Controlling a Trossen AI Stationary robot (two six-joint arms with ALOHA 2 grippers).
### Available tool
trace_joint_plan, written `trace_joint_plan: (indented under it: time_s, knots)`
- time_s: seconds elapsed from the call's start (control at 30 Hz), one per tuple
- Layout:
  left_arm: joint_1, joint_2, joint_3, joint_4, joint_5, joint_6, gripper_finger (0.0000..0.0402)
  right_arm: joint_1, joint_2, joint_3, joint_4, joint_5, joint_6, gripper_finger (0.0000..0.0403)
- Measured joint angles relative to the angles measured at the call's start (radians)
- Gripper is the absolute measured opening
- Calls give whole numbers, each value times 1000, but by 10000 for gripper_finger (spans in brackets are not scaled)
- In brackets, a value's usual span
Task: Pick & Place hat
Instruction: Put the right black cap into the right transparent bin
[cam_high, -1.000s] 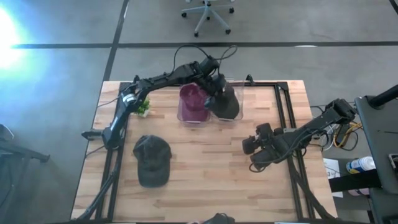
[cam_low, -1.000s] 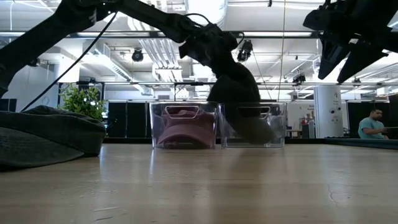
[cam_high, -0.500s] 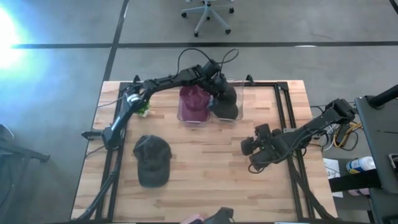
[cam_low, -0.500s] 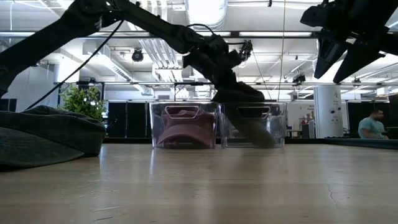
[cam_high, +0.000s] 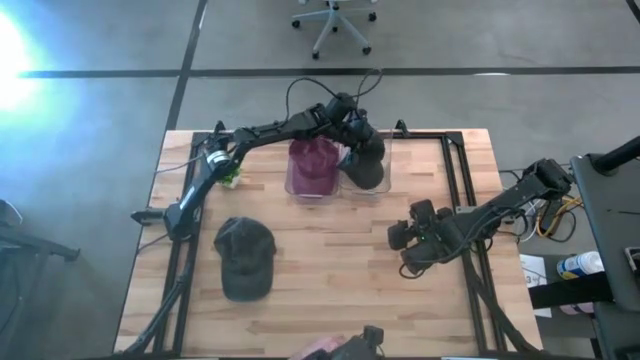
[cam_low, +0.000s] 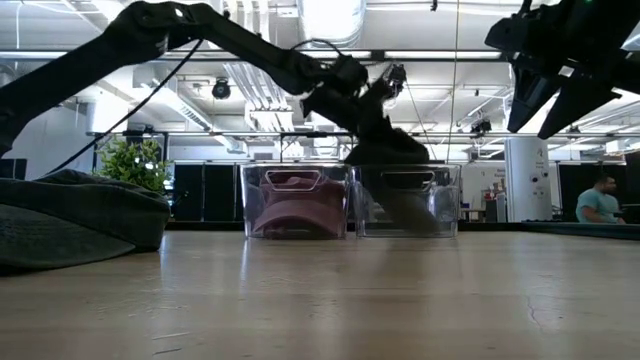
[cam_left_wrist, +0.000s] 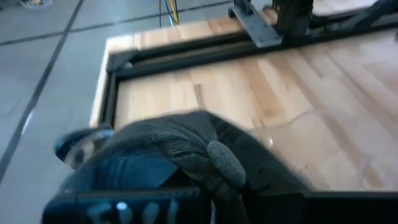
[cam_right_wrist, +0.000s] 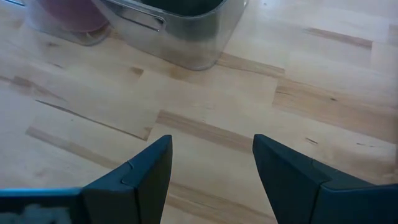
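Dark hat (cam_high: 364, 165), crumpled, sits in clear bin (cam_high: 378, 187); left claw (cam_high: 352, 128) pinches it.

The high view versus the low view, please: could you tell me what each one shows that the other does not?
Only the high view shows the office chair beyond the table and the right gripper from above. Only the low view shows ceiling lights and a person far behind. Both show the left gripper shut on the dark hat over the clear bin, the maroon hat and the grey cap.
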Motion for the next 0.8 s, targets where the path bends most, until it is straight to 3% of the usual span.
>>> trace_joint_plan:
  time_s: [0.3,0.5,0.63,0.8]
  knots:
    - [0,31,-1,-5,-179,-30,33,0,0,-2,36,0,-14,219]
    - [-5,17,0,-76,-347,-36,95,-35,0,-2,83,0,-73,219]
    - [-20,-2,-1,-135,-349,-77,132,-82,-1,-2,133,-1,-157,219]
    - [-38,-37,1,-96,-379,-96,144,-131,-2,-2,180,-37,-266,219]
